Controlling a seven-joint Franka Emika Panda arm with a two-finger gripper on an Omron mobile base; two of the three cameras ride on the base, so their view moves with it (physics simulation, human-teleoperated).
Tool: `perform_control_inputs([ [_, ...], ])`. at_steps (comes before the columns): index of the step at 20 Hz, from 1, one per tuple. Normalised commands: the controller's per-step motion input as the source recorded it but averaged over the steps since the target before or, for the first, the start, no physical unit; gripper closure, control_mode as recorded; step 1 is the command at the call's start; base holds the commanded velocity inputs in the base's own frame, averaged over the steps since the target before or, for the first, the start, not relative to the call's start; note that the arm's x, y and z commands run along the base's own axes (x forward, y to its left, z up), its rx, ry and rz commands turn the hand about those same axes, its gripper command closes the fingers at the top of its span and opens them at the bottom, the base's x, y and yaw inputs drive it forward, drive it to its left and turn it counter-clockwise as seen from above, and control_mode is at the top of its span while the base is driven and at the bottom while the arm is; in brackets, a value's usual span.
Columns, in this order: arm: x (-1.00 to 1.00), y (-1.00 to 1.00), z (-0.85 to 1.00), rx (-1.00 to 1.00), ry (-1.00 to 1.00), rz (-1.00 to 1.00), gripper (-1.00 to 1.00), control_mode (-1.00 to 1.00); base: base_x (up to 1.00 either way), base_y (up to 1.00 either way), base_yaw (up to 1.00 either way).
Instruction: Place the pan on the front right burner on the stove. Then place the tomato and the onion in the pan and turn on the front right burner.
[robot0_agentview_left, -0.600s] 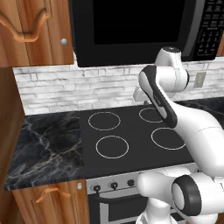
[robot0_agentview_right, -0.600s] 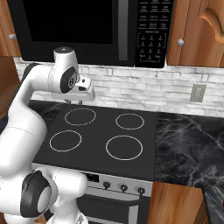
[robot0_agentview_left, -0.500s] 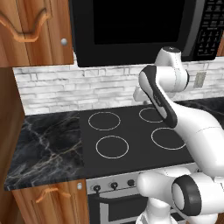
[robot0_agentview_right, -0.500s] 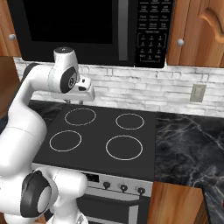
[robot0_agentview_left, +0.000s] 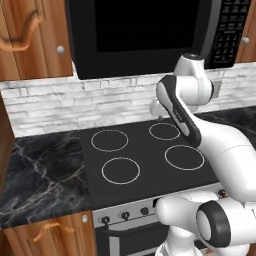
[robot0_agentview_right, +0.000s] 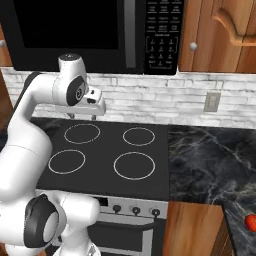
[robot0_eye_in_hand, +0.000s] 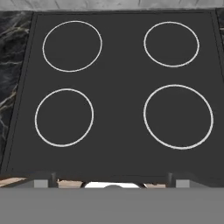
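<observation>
Item: stove (robot0_agentview_left: 145, 165), flat black glass cooktop with four white rings, set in a dark marble bench (robot0_agentview_right: 210, 160); steel front panel with black knobs below. Nothing stands on the glass.

Item: front right burner (robot0_eye_in_hand: 178, 117), the larger ring at the near right of the cooktop. In the hand view it lies ahead of and to the right of the gripper, bare. Seen also in the right base view (robot0_agentview_right: 134, 165).

Item: gripper (robot0_agentview_right: 80, 116), on the white arm, held high above the front edge of the stove and pointing down at the glass. Its two tips stand wide apart at the bottom corners of the hand view; nothing between them, nothing touched.

Item: tomato (robot0_agentview_right: 250, 221), small glossy red ball on the bench at the far right lower edge of the right base view, well apart from the stove and well to the right of the gripper.

Judgement: the first step is not yet done; the pan must be found before the burner can be loaded, so the coming move probably leads away from the stove, likely rightward.
</observation>
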Motion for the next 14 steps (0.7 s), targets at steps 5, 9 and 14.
perform_control_inputs([
  [5, 0.00, 0.00, 0.00, 0.00, 0.00, 0.00, -1.00, 1.00, 0.00, 0.00, -0.33],
  [9, 0.00, 0.00, 0.00, 0.00, 0.00, 0.00, -1.00, 1.00, 0.00, -0.01, -0.30],
  [14, 0.00, 0.00, 0.00, 0.00, 0.00, 0.00, -1.00, 1.00, 0.00, -0.08, -0.29],
])
